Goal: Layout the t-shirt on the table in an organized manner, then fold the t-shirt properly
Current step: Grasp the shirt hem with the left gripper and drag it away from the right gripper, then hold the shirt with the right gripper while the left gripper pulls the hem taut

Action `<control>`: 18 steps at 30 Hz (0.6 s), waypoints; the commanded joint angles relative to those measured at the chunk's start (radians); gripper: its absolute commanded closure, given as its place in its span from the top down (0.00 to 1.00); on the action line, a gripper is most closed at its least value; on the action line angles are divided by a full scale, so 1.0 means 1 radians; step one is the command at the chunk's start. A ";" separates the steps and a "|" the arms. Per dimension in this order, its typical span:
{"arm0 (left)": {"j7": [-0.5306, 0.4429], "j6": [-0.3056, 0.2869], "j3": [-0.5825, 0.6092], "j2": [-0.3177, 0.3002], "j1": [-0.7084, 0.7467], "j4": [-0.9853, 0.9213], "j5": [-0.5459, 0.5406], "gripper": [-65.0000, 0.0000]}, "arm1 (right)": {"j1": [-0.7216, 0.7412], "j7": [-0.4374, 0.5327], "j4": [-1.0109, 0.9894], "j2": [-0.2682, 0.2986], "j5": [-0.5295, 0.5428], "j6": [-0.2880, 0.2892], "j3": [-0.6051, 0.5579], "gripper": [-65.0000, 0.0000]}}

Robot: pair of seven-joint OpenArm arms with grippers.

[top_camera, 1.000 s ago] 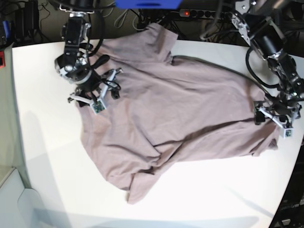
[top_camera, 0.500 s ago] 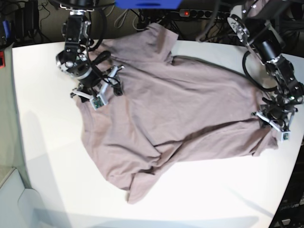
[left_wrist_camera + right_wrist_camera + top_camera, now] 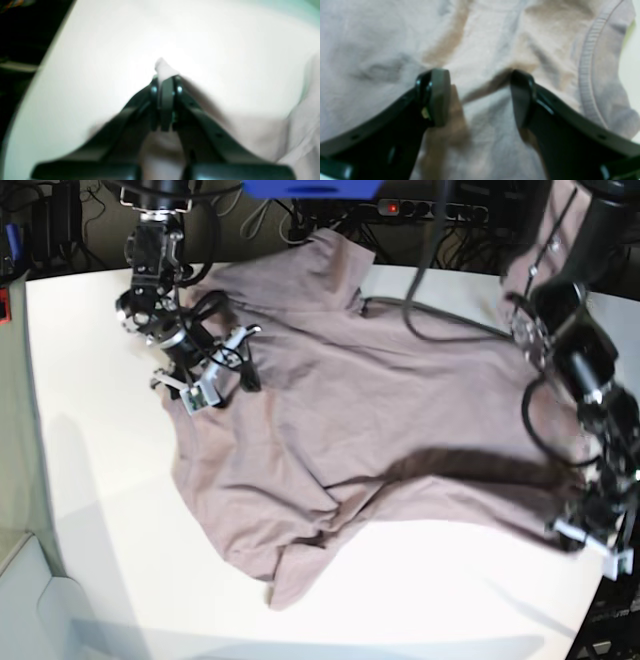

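While the t-shirt (image 3: 370,430) lies crumpled across the middle of the table (image 3: 90,480), both arms are at work on opposite edges of it. At the base view's right, the left gripper (image 3: 590,538) is lifted near the table's rim with its jaws pressed together on a small tuft of the mauve cloth; the left wrist view shows that tuft (image 3: 163,68) poking out just past the closed fingertips, white tabletop all around it. A taut ridge of fabric, dark with shadow beneath, runs from that grip back toward the shirt's centre. The picture is blurred, so how much cloth is pinched is hard to say, perhaps only a hem corner. On the other side, the right gripper (image 3: 480,97) hangs over the shirt near its ribbed collar (image 3: 586,75) (the neckband curves along that view's right edge), jaws spread wide apart with wrinkled fabric between them and nothing clamped. One sleeve reaches the table's far edge.
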 commanded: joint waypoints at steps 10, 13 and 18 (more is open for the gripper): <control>-0.379 -0.001 0.004 -0.126 -0.320 -0.520 0.033 0.01 | -0.068 -0.134 -0.020 0.020 -0.079 0.012 0.000 0.41; -0.393 -0.001 0.004 -0.126 -0.327 -0.517 0.087 0.01 | -0.079 -0.134 -0.020 0.020 -0.079 0.012 0.000 0.41; -0.391 0.096 0.003 -0.126 -0.328 -0.517 0.150 0.31 | -0.088 -0.134 -0.020 0.020 -0.079 0.012 0.000 0.41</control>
